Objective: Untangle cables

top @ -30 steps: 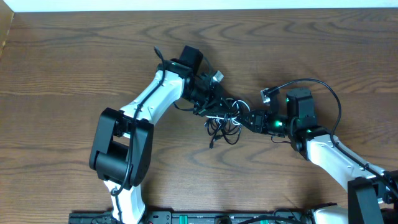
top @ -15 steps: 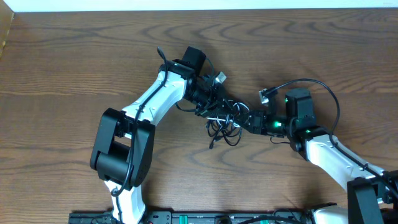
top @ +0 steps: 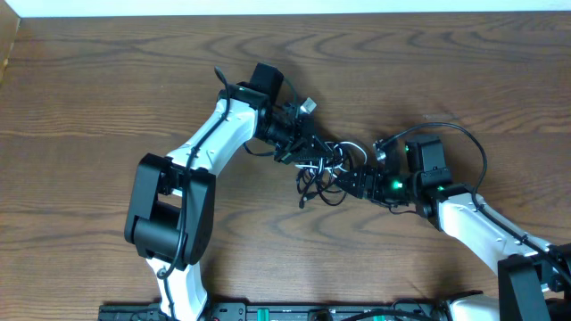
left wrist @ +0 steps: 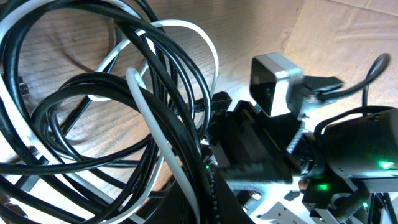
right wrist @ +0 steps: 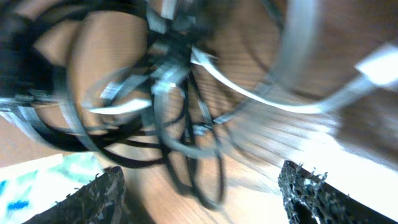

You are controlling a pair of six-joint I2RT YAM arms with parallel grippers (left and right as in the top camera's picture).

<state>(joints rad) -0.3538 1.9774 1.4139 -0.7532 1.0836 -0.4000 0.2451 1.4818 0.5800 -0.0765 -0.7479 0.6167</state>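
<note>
**knotty_ned:** ok so where's the mess actually sitting?

**benchrat:** Middle of the table (top: 107, 89), a bit right of centre. The black cable (left wrist: 177, 134) and the white cable (left wrist: 211, 53) are looped through each other in one clump, right between the two arms. Black does most of the looping and white threads through it.

**knotty_ned:** and the grippers?

**benchrat:** The left gripper (top: 305, 144) is pushed into the upper-left side of the clump. From its own camera the loops fill the view right up close, and honestly I can't tell whether it's clamped on a strand or not. The right gripper (top: 361, 183) is at the clump's right edge. Its camera is blurry, but both fingers (right wrist: 99, 196) show at the bottom corners, spread wide, with the strands out ahead of them.
</note>
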